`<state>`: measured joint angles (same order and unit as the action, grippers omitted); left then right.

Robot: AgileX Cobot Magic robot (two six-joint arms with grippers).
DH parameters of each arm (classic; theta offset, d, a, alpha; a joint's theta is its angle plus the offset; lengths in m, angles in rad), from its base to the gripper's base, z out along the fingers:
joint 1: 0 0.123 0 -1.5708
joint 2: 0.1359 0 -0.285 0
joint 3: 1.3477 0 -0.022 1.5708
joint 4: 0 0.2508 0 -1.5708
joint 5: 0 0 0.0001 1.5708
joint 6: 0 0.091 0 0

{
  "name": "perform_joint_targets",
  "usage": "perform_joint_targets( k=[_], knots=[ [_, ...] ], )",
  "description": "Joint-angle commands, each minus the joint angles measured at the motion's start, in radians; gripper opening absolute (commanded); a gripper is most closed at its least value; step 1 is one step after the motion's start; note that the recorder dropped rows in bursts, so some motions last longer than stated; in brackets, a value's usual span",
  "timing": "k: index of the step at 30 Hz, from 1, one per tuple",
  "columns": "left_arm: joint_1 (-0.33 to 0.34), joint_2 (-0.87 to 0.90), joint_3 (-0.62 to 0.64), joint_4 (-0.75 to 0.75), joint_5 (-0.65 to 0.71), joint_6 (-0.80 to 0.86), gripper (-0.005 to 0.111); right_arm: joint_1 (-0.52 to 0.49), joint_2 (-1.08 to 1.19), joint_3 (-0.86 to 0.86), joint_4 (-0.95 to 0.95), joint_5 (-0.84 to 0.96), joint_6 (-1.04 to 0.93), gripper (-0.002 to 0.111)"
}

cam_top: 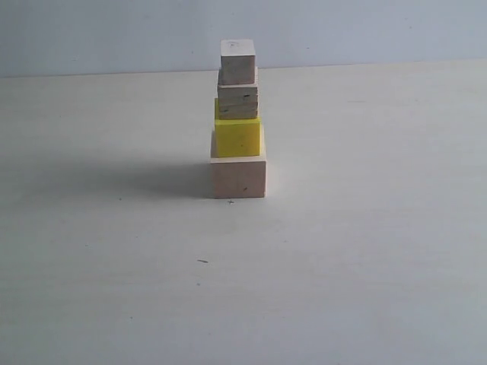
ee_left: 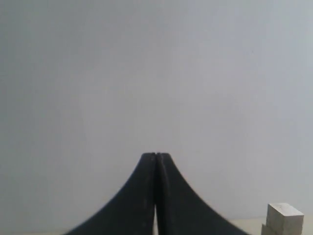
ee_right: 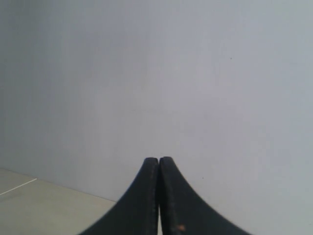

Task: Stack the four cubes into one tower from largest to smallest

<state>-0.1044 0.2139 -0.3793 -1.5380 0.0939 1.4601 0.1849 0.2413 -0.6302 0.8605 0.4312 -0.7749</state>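
Note:
The tower stands in the middle of the table in the exterior view. Its base is the large pale pinkish cube (cam_top: 239,176), then the yellow cube (cam_top: 237,137), the grained light-wood cube (cam_top: 237,100) and the tiny pale cube (cam_top: 237,61) on top. No gripper shows in the exterior view. My left gripper (ee_left: 155,155) is shut on nothing and faces the wall; the tiny cube (ee_left: 284,218) shows at that frame's edge, away from the fingers. My right gripper (ee_right: 159,159) is shut and empty too, with no cube in its view.
The pale table (cam_top: 365,251) spreads around the tower, with a plain grey wall (cam_top: 365,30) behind it. A small dark speck (cam_top: 202,261) lies on the table in front of the tower.

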Motion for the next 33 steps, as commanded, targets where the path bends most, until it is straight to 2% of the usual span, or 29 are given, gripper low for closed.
perform_joint_targets(
  k=[1,5,6,7,8,9,12,13,15,18,25,30,33],
  knots=[
    [0.019,-0.091,0.003,0.226,-0.004,-0.137,0.000,0.002,-0.006,0.005,0.000,0.002,0.002,0.000],
    [0.081,-0.115,0.003,0.609,0.019,-0.518,0.000,0.002,-0.006,0.005,0.000,0.002,0.002,0.000],
    [0.122,-0.115,0.003,0.843,0.078,-0.759,0.000,0.002,-0.006,0.005,0.000,0.002,0.002,0.000],
    [0.140,-0.115,0.003,0.928,0.114,-0.871,0.000,0.002,-0.006,0.005,0.000,0.002,0.002,0.000],
    [0.188,-0.115,0.003,1.100,0.223,-1.070,0.000,0.002,-0.006,0.005,0.000,0.002,0.002,0.000],
    [0.229,-0.115,0.007,1.199,0.320,-1.178,0.000,0.002,-0.006,0.005,0.000,0.002,0.002,0.000],
    [0.290,-0.139,0.082,1.290,0.318,-1.257,0.000,0.002,-0.006,0.005,0.000,0.002,0.002,0.000],
    [0.297,-0.154,0.116,1.317,0.296,-1.287,0.000,0.002,-0.006,0.005,0.000,0.002,0.002,0.000],
    [0.302,-0.189,0.209,1.421,0.250,-1.460,0.000,0.002,-0.006,0.005,0.000,0.002,0.002,0.000],
    [0.302,-0.211,0.264,1.484,0.247,-1.559,0.000,0.002,-0.006,0.005,0.000,0.002,0.002,0.000],
    [0.231,-0.214,0.379,1.503,0.233,-1.573,0.000,0.002,-0.006,0.005,0.000,0.002,0.002,0.000],
    [0.167,-0.214,0.379,1.562,0.256,-1.573,0.000,0.002,-0.006,0.005,0.000,0.002,0.002,0.000],
    [0.152,-0.214,0.379,1.577,0.260,-1.573,0.000,0.002,-0.006,0.005,0.000,0.002,0.002,0.000]
  ],
)
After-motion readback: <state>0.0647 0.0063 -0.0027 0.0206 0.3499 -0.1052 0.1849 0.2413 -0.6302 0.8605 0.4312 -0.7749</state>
